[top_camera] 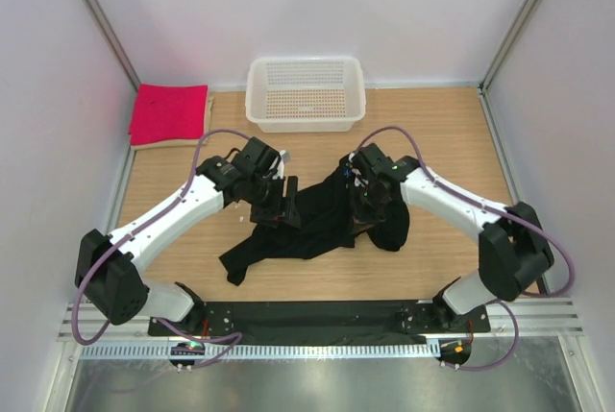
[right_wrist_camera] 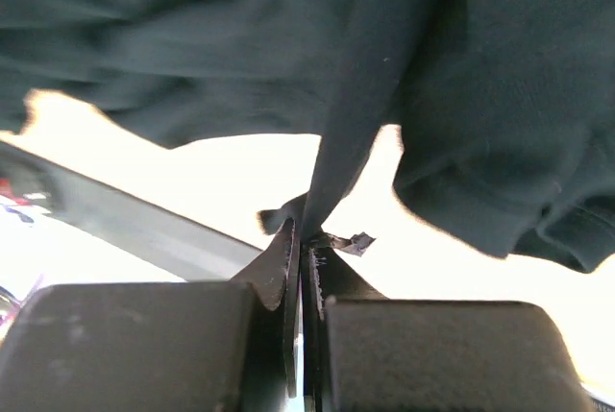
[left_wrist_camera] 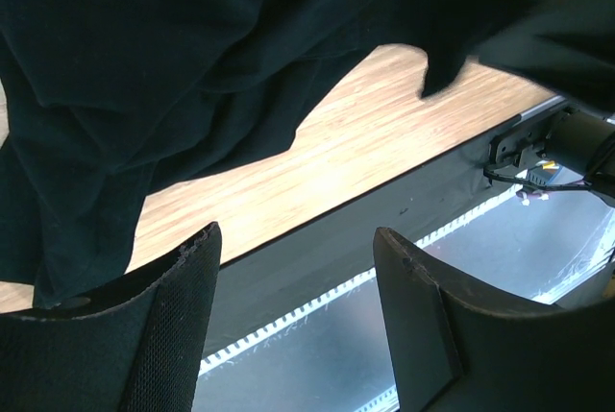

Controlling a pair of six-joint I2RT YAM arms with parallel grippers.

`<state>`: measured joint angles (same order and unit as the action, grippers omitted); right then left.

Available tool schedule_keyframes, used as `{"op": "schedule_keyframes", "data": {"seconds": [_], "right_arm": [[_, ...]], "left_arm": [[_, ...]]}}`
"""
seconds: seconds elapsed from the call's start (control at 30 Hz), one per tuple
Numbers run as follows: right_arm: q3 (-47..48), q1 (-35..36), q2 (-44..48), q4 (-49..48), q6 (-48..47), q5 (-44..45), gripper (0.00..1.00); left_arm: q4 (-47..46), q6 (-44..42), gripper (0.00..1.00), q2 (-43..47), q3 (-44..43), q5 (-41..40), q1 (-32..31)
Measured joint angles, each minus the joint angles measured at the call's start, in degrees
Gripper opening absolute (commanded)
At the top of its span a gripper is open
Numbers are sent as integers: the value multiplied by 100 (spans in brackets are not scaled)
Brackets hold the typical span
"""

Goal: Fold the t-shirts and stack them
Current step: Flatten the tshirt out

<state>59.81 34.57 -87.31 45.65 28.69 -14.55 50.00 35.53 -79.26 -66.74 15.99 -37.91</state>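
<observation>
A crumpled black t-shirt (top_camera: 307, 225) lies in the middle of the wooden table between both arms. My right gripper (right_wrist_camera: 309, 239) is shut on a thin fold of this black cloth (right_wrist_camera: 356, 124), which stretches up from the closed jaws. My left gripper (left_wrist_camera: 293, 239) stands open at the shirt's left part, its fingers (left_wrist_camera: 178, 278) empty, with the black cloth (left_wrist_camera: 144, 95) lying on the table well below them. A folded pink-red t-shirt (top_camera: 170, 112) rests on a beige one (top_camera: 159, 144) at the far left corner.
A white mesh basket (top_camera: 306, 93) stands at the back centre. White walls close in the table on three sides. A black strip (top_camera: 317, 314) and a metal rail run along the near edge by the arm bases.
</observation>
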Motion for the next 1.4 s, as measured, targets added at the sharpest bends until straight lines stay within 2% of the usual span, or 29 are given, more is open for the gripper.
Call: {"op": "schedule_keyframes", "data": {"seconds": [0.03,0.07,0.1,0.23,0.5,0.63,0.97,1.2,1.27,1.33,1.4], "right_arm": [[133,9,177,61,7,35,5],[280,11,345,94,17,52,34],[413,9,490,90,68,72,38],[527,55,732,66,109,164,43],[-354,496,599,-157,658,664,51],[-496,719,511,-431,911,844,55],[-15,1537,-719,-859,1060,1394,54],[496,1582,-1172,-872,1058,1853,51],[640,1582,-1296,-824,1054,1991,47],[748,1582,-1405,-774,1049,2114,29],[809,1582,-1478,-706,1043,2216,17]], "left_arm": [[-2,0,66,0,0,-2,0],[-2,0,66,0,0,-2,0],[-4,2,66,0,0,-2,0],[-7,2,66,0,0,0,0],[-2,0,67,57,2,2,0],[2,0,67,184,11,2,0],[221,-17,68,651,136,-61,0],[393,-17,68,990,350,-107,0],[409,-15,68,1062,413,-122,0],[424,-15,68,1110,459,-131,0],[437,-13,69,1152,485,-142,0]]}}
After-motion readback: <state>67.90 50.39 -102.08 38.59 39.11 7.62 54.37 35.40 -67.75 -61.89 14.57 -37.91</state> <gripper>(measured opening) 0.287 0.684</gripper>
